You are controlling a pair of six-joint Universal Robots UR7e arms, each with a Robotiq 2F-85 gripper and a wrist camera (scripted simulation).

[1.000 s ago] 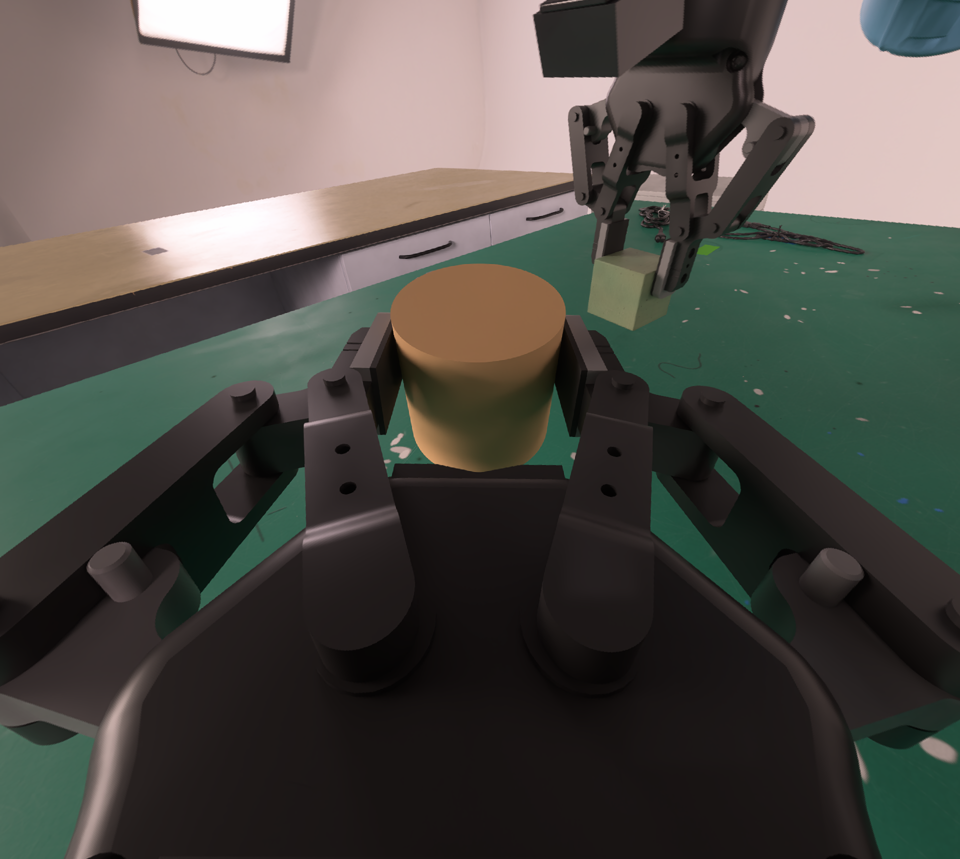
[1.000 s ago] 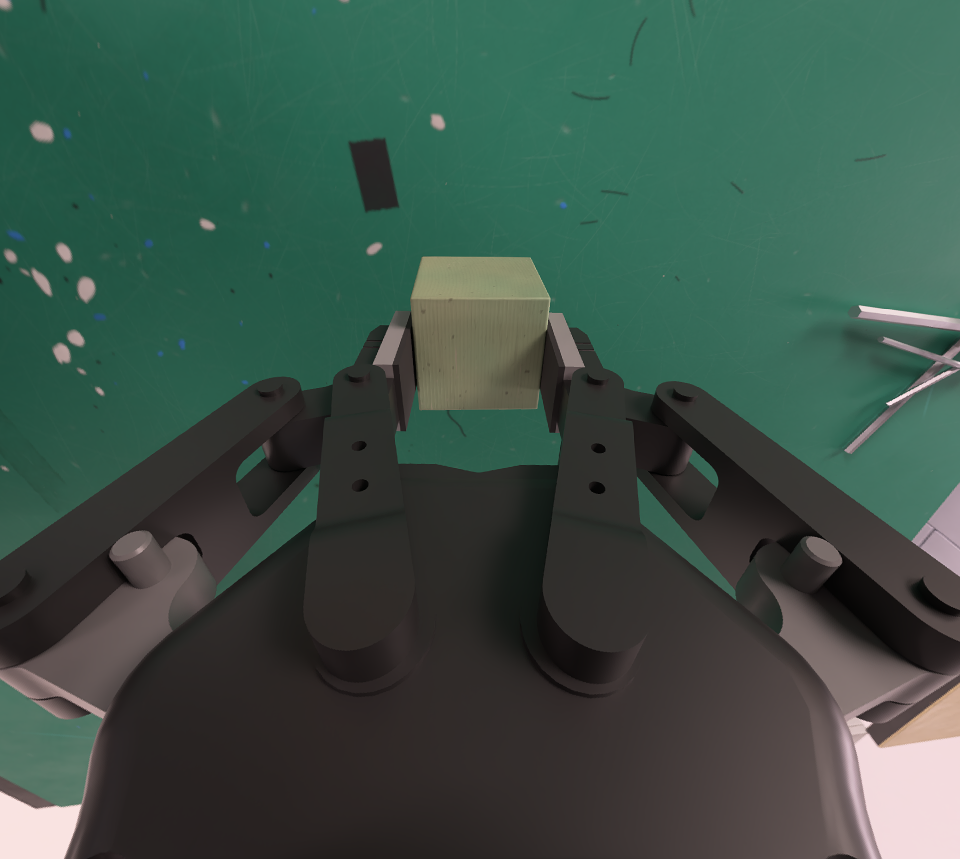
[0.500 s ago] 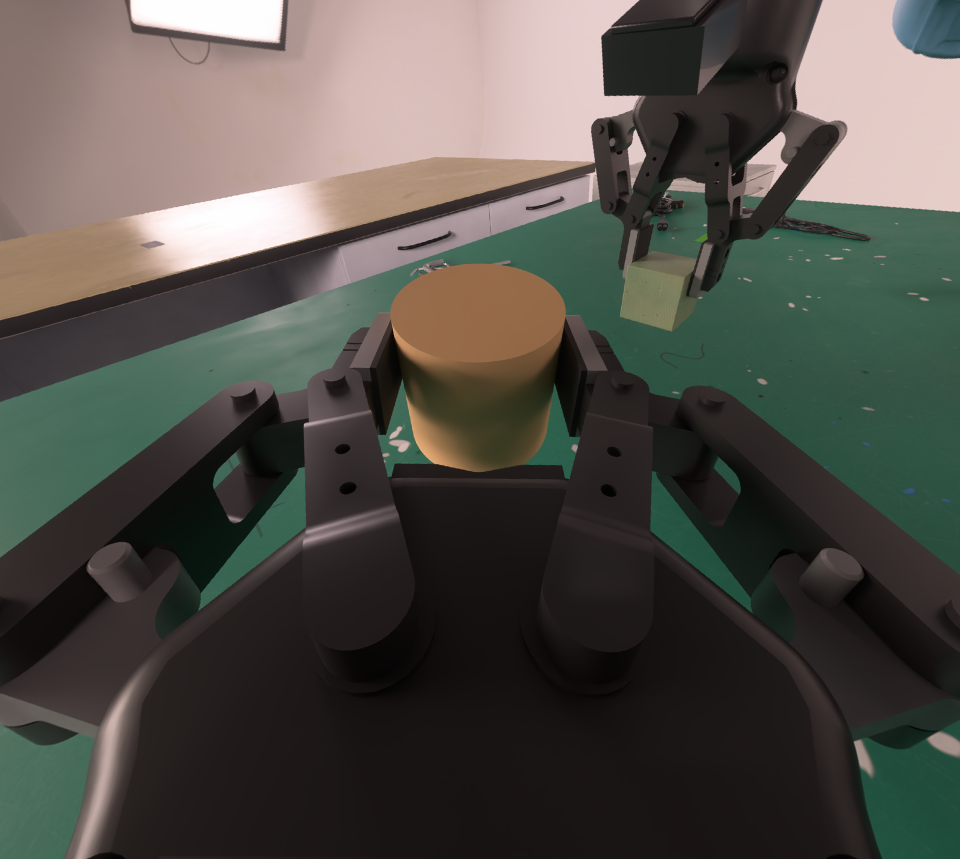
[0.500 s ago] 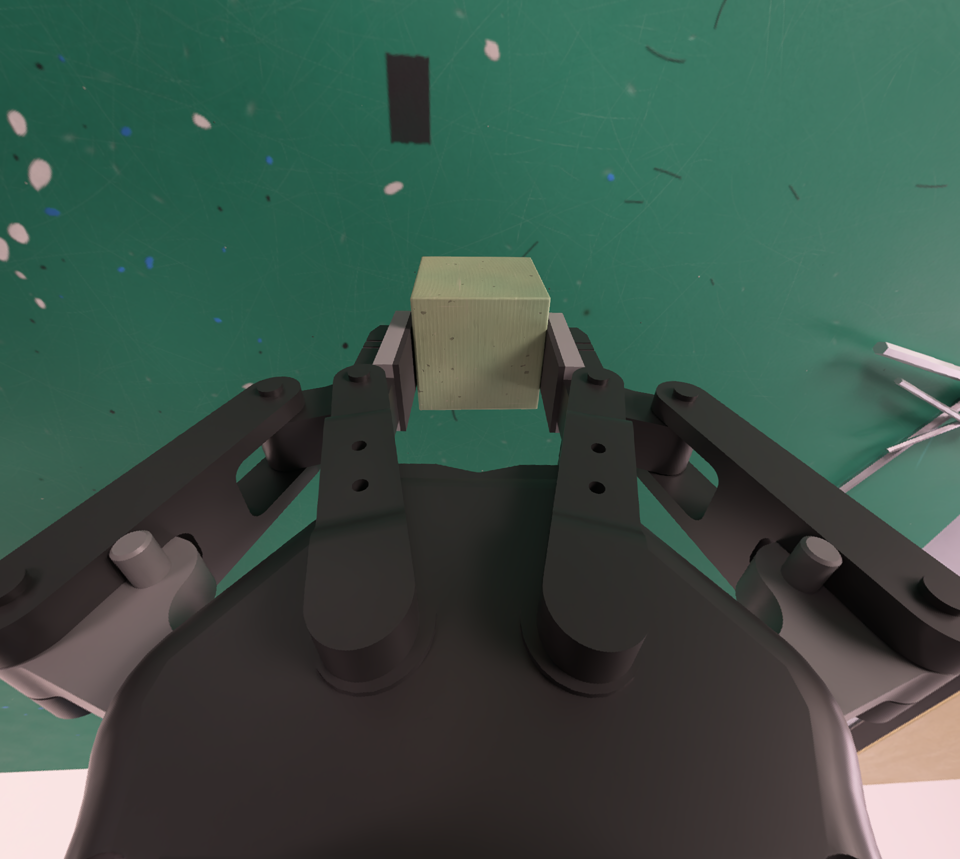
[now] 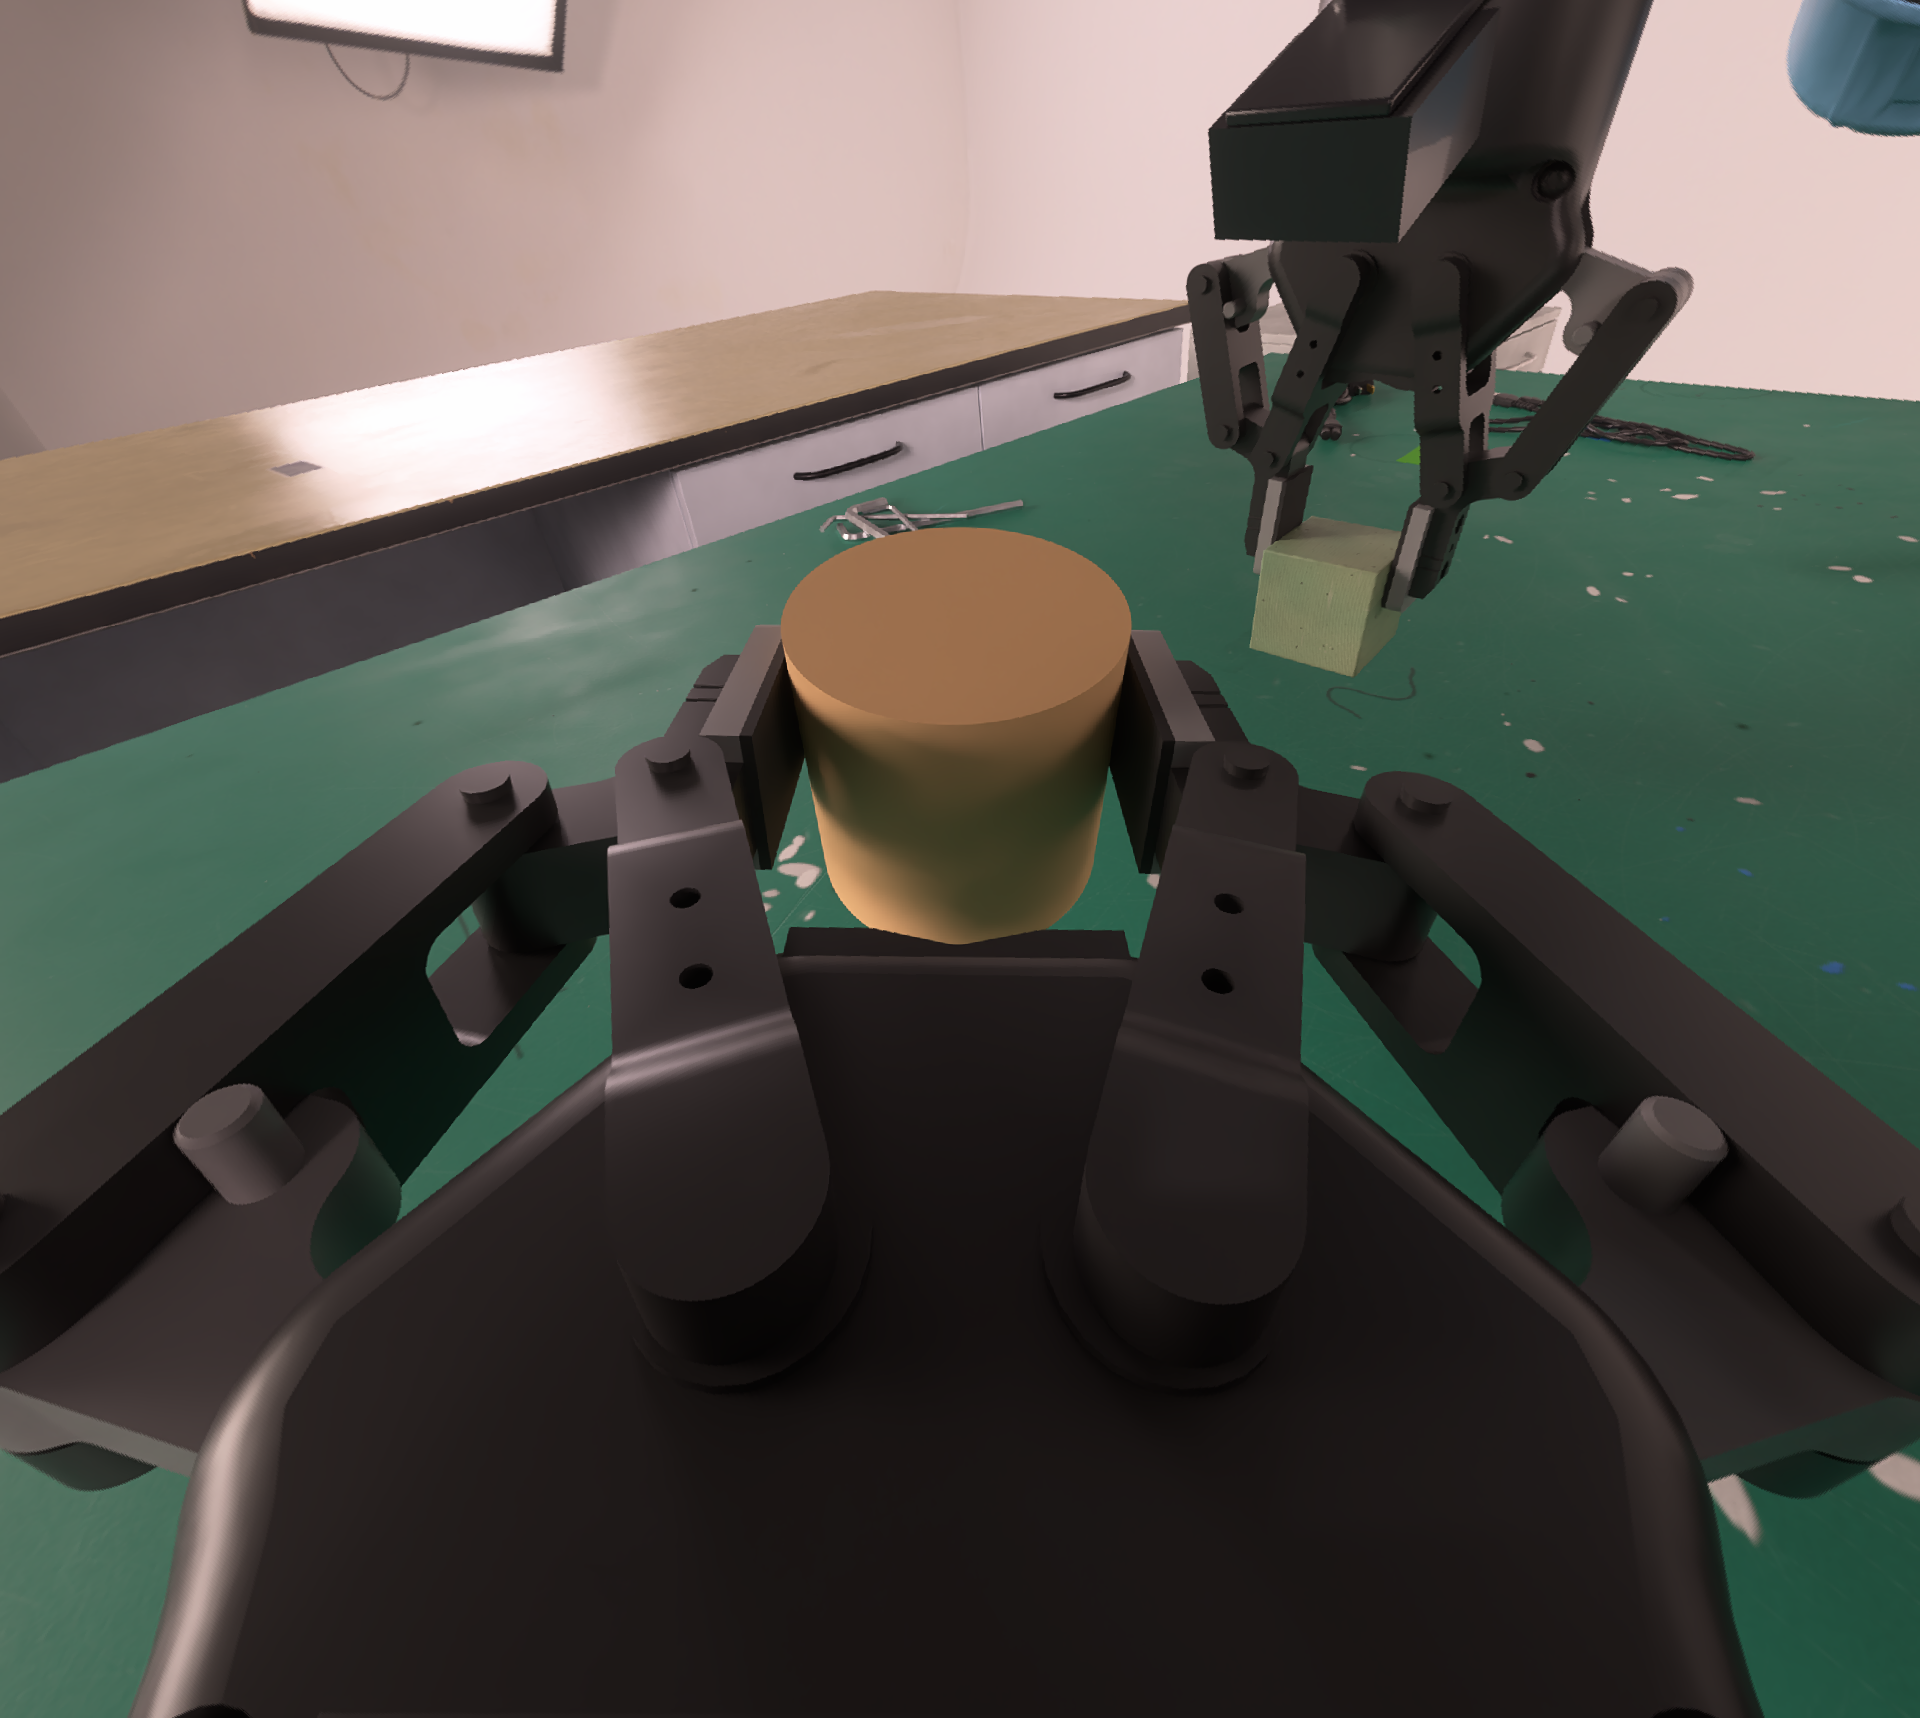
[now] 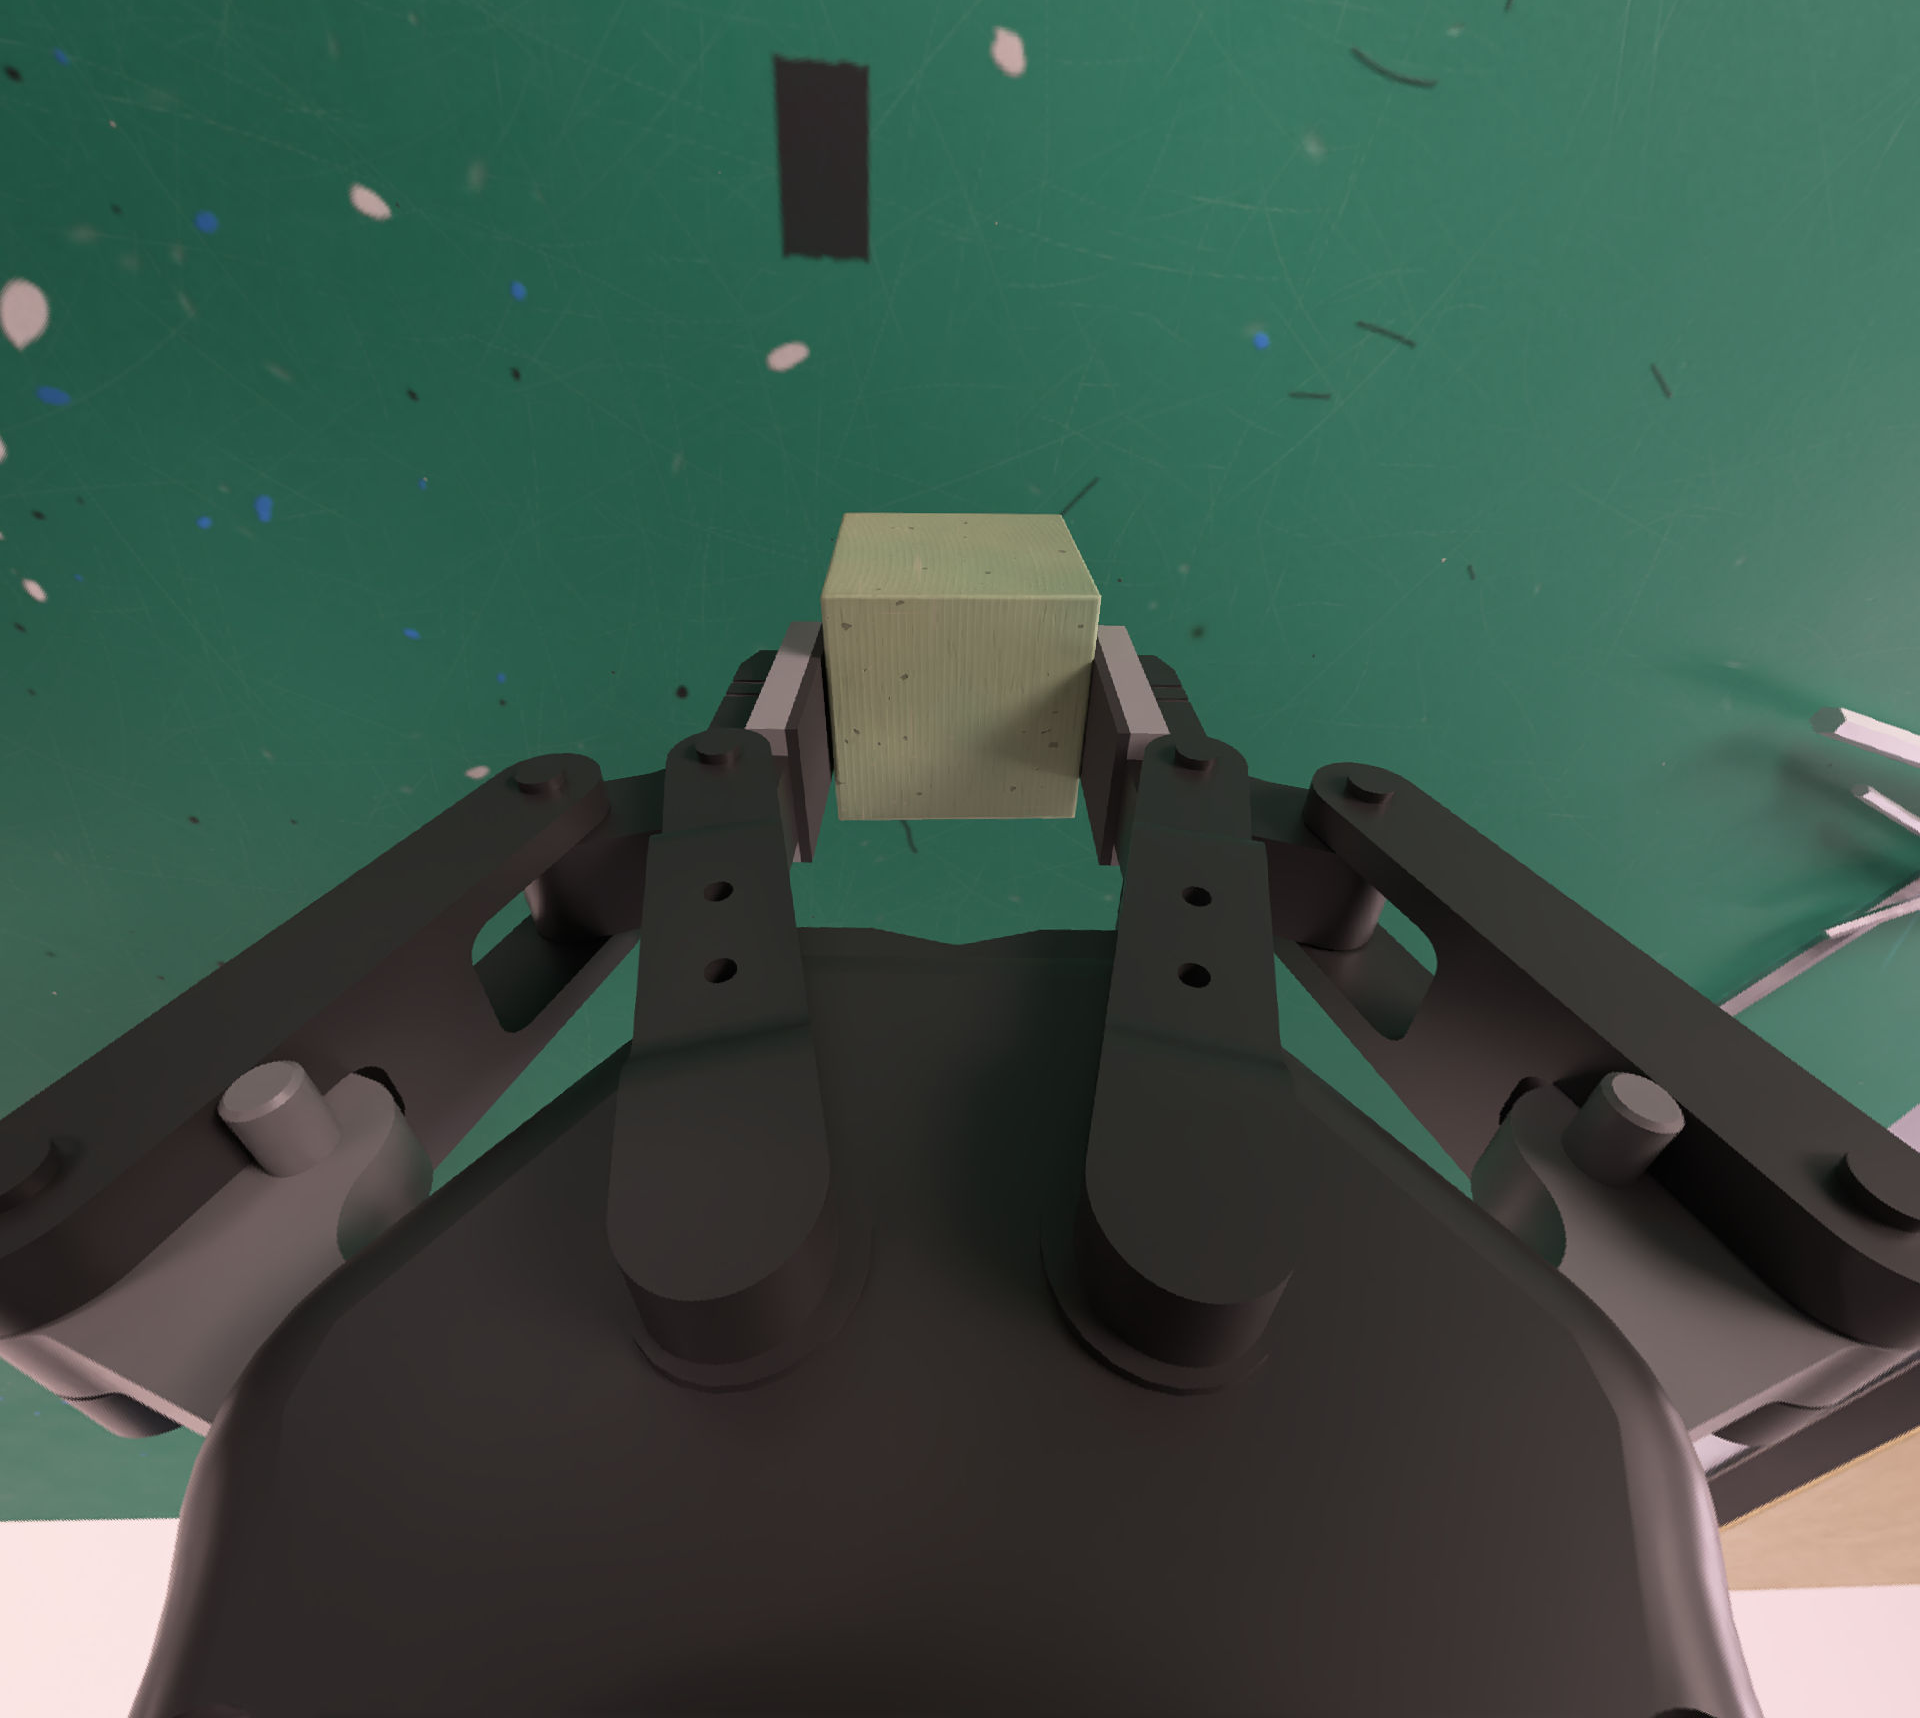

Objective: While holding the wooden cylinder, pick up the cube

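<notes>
My left gripper [image 5: 951, 738] is shut on the wooden cylinder [image 5: 954, 733], a tan upright stub held by its sides above the green table. My right gripper [image 6: 958, 723] is shut on the cube [image 6: 956, 692], a pale green block held between both pads, clear of the table. In the left wrist view the right gripper [image 5: 1351, 572] hangs fingers-down to the right of and beyond the cylinder, with the cube [image 5: 1322, 598] in its fingertips above the table.
The green table [image 5: 1558, 785] is speckled with paint spots. A black tape strip [image 6: 823, 156] lies beyond the cube in the right wrist view. Metal hex keys [image 5: 894, 517] lie near the table's far edge. A wooden counter with drawers [image 5: 582, 421] runs behind. Cables [image 5: 1652, 437] lie far right.
The right gripper, still holding the cube, has shifted over the table: the tape strip slid right and higher in its view. The left gripper keeps its hold on the cylinder.
</notes>
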